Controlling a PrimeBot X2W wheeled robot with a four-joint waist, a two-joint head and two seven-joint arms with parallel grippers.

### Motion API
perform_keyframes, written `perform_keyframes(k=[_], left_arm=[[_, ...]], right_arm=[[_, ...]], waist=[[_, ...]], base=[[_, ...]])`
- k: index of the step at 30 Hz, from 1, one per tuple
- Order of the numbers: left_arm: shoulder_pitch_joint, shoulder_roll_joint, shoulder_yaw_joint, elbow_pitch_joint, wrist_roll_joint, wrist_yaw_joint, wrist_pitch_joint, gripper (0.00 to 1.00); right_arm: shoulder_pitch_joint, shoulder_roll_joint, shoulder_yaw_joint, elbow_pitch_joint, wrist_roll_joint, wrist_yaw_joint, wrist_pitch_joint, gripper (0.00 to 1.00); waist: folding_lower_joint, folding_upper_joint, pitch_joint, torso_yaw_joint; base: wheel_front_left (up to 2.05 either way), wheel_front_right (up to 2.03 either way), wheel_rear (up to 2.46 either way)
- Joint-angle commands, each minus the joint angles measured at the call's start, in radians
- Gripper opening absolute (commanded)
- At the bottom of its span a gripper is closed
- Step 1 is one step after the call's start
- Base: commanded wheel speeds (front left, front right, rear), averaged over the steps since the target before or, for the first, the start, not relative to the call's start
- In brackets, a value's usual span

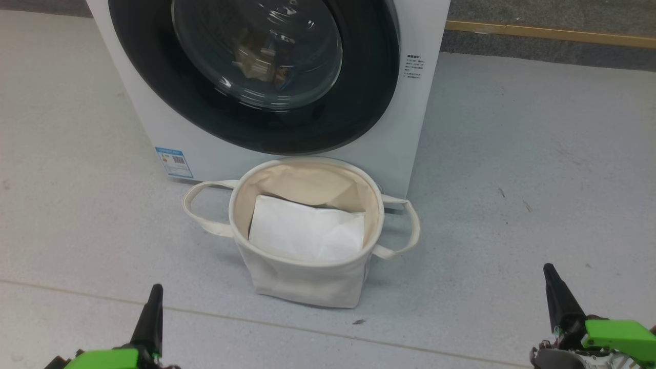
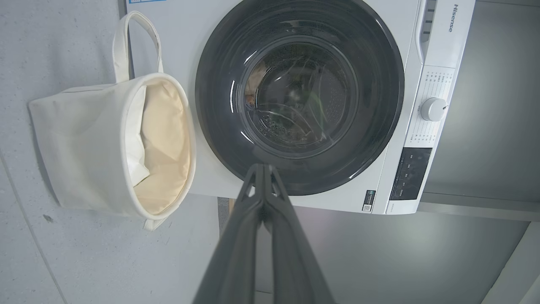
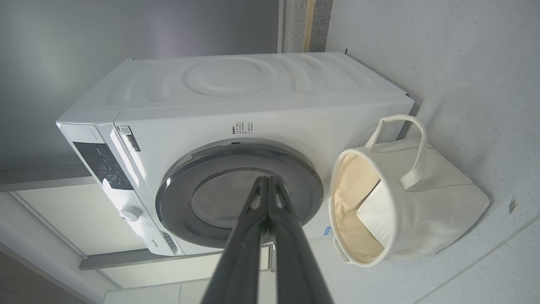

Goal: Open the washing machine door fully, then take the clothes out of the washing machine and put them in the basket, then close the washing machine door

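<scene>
Head view: the washing machine door looks stiff and slippery; I would hook its rim at 3 o'clock. Left gripper and right gripper are clenched, empty.

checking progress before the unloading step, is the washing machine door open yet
No, the washing machine door lies shut, flush against the front of the washing machine, with the clothes behind its glass.

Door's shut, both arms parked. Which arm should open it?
Right, probably. The door appears to have a notch on its rim toward the right gripper; the left gripper sits farther from that side. Both are shut.
</scene>
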Motion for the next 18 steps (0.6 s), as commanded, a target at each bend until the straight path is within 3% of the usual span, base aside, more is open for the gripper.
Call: perform_keyframes(k=[1, 18], left_arm=[[-0.044, 0.015, 0.033, -0.037, -0.003, -0.007, 0.008, 0.00], [-0.044, 0.015, 0.033, -0.037, -0.003, -0.007, 0.008, 0.00]], right_arm=[[-0.050, -0.008, 0.020, -0.031, -0.003, 0.000, 0.007, 0.00], [-0.050, -0.008, 0.020, -0.031, -0.003, 0.000, 0.007, 0.00]], waist=[[0.0000, 0.0000, 0.000, 0.000], [0.0000, 0.0000, 0.000, 0.000]], base=[[0.00, 0.00, 0.00], [0.00, 0.00, 0.00]])
